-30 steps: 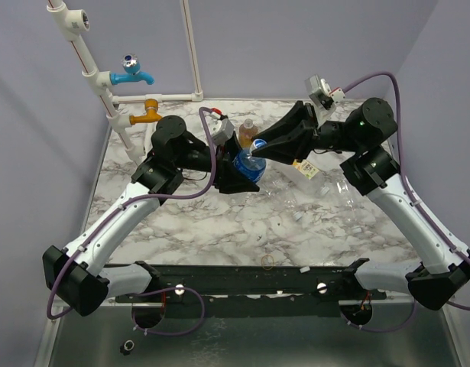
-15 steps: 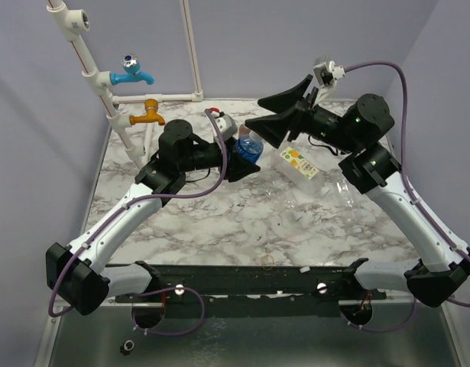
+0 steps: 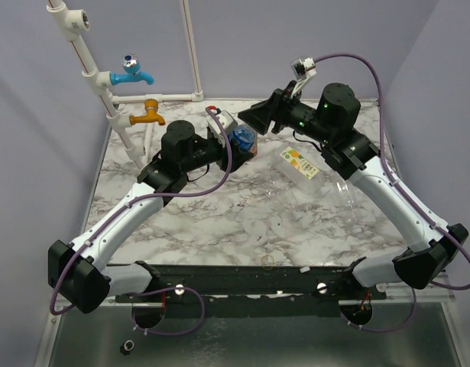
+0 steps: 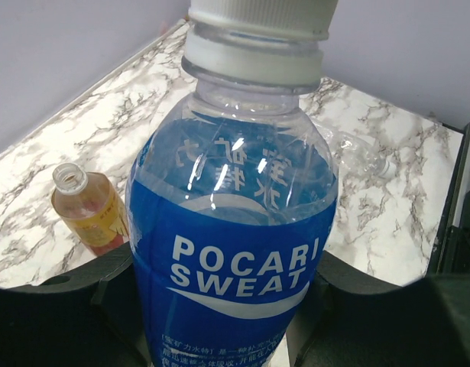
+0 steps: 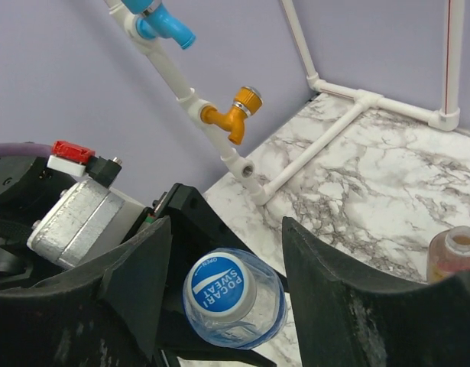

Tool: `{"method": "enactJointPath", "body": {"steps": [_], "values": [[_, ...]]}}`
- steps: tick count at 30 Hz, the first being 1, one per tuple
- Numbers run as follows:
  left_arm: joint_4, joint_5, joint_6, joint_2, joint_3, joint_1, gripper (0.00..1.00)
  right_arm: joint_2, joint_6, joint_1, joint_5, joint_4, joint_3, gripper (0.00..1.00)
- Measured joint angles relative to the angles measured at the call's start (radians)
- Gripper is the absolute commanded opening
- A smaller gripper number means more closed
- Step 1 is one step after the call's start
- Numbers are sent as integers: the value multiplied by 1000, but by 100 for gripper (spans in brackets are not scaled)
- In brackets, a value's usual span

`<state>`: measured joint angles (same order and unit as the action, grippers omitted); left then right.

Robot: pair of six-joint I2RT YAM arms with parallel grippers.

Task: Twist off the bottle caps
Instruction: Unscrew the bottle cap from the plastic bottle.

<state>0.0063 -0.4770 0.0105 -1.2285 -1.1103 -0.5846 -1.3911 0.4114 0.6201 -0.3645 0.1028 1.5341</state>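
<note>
My left gripper [image 3: 233, 144] is shut on the blue-labelled Pocari Sweat bottle [image 3: 241, 138] and holds it off the table, gripping the label [image 4: 231, 267]. Its blue-and-white cap [image 5: 218, 285] is on the neck; it also shows in the left wrist view [image 4: 257, 30]. My right gripper [image 3: 255, 121] is open, just behind and right of the bottle; in the right wrist view its gripper [image 5: 227, 279] straddles the cap without touching. The amber bottle [image 4: 87, 207] stands on the table without a cap; it also shows in the right wrist view [image 5: 453, 255].
A squarish labelled bottle [image 3: 299, 163] lies right of centre, with clear small bottles [image 3: 346, 191] near it. A yellowish ring [image 3: 267, 261] lies by the front edge. A white pipe frame carries a blue tap [image 3: 132, 73] and an orange tap [image 3: 148, 115] at the back left.
My right gripper has come off the cap, opened and moved down and back. My left gripper has lowered the bottle toward the back and tilted it.
</note>
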Motion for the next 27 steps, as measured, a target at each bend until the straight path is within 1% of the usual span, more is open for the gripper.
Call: {"method": "enactJointPath", "body": {"steps": [8,10,11,13,15,17,18,19,23,27], "values": [[6,29,-2,-2,4,0,3,0,18,0,0,-5,-14,61],[8,33,-2,-2,4,0,3,-1,19,0,0,-5,-24,60],[8,34,-2,-3,4,0,4,-2,20,0,0,-5,-31,57],[8,35,-2,-3,4,0,3,-3,23,0,1,-5,-43,45],[5,38,-10,-4,4,0,3,-4,26,0,1,-7,-50,29],[4,41,-16,-7,4,0,3,-2,20,1,3,-19,-56,18],[5,39,-23,-8,4,0,3,1,13,3,11,-28,-62,15],[4,38,-28,-8,4,0,3,4,9,3,11,-35,-69,12],[8,18,-43,-8,4,0,3,27,-5,3,9,-52,-93,6],[22,-69,-72,-8,1,0,3,62,-41,0,-68,-77,-119,3]]}}
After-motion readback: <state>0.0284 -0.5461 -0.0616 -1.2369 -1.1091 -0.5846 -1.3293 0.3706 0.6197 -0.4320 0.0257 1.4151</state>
